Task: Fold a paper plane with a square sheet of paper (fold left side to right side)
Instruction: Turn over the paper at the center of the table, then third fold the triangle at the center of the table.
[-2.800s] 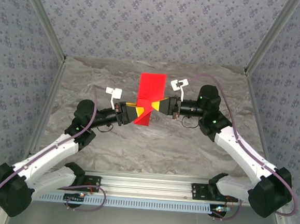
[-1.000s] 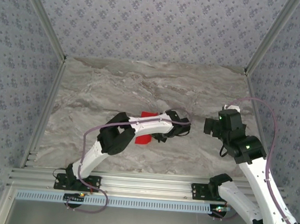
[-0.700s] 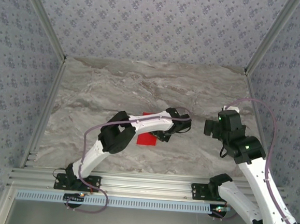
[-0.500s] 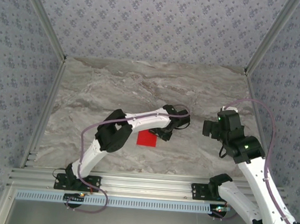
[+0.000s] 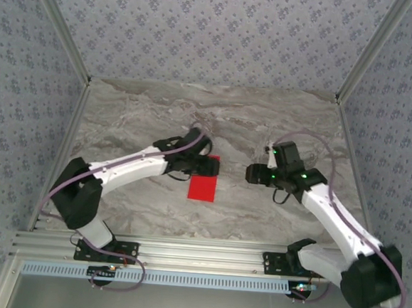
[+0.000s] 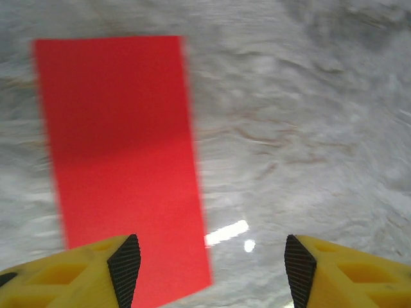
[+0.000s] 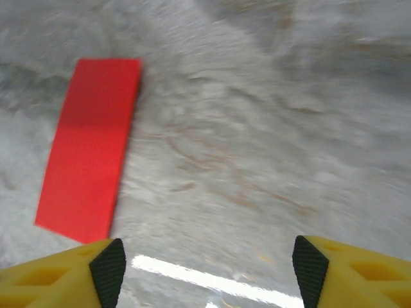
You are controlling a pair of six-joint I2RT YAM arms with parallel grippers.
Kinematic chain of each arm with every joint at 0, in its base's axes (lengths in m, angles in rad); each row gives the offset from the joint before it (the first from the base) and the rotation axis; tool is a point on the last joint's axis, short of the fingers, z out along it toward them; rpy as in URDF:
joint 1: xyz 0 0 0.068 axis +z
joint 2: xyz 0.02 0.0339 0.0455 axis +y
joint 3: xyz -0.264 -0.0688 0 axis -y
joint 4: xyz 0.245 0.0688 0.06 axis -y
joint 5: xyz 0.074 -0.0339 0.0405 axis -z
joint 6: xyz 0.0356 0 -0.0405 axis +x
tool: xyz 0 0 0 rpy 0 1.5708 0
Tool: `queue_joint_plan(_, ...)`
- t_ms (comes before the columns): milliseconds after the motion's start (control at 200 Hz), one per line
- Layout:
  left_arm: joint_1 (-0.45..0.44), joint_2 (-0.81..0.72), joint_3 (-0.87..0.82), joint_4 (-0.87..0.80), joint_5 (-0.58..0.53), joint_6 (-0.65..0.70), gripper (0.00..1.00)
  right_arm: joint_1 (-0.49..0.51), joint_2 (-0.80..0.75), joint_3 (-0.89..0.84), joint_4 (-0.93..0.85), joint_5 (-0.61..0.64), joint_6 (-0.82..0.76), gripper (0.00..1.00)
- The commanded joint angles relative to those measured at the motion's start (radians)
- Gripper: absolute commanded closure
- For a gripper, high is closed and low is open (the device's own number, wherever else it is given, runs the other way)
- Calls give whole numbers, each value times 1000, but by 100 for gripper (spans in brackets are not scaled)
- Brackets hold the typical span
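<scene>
Red paper sheet (image 5: 202, 187) lies as a flat rectangle on the marbled table (image 5: 145, 113), just below the middle of the top view. The left gripper (image 6: 212, 263) has its yellow fingers (image 6: 96, 269) spread with nothing gripped between them, only part of the sheet and bare table in view there. In the left wrist view the left-hand finger sits over the lower corner of the red paper sheet (image 6: 122, 160), which fills the left half of that frame. From above, the left gripper (image 5: 203, 166) hovers at the sheet's upper end, its white arm running down to the lower left. The right gripper (image 7: 209, 263) is also spread and empty. Its wrist view shows the sheet (image 7: 90, 147) at the left, apart from both fingertips. In the top view it (image 5: 251, 174) sits right of the paper, near but not touching it.
</scene>
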Motion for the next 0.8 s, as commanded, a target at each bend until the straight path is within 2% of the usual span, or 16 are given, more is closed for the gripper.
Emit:
queue_joint_plan(0,70,-63,-160,194,113,-64,37,77,171,59,185,-145,34,43)
queue_joint_plan(65,112,-94,-225,246,138,-72,37,107,280,106,233,-152,36,52)
queue_joint_plan(235,178,-93,-321,355,224,-93,37,118,508,195,384,-218,88,59)
queue_joint_plan(360,188,-58,-333,370,232,-92,36,127,634,279,394,-228,79,61)
queue_joint_plan(550,188,10,-324,413,278,-104,36,123,734,343,381,-200,56,61)
queue_joint_plan(799,188,58,-309,409,275,-108,36,121,783,362,358,-160,27,61)
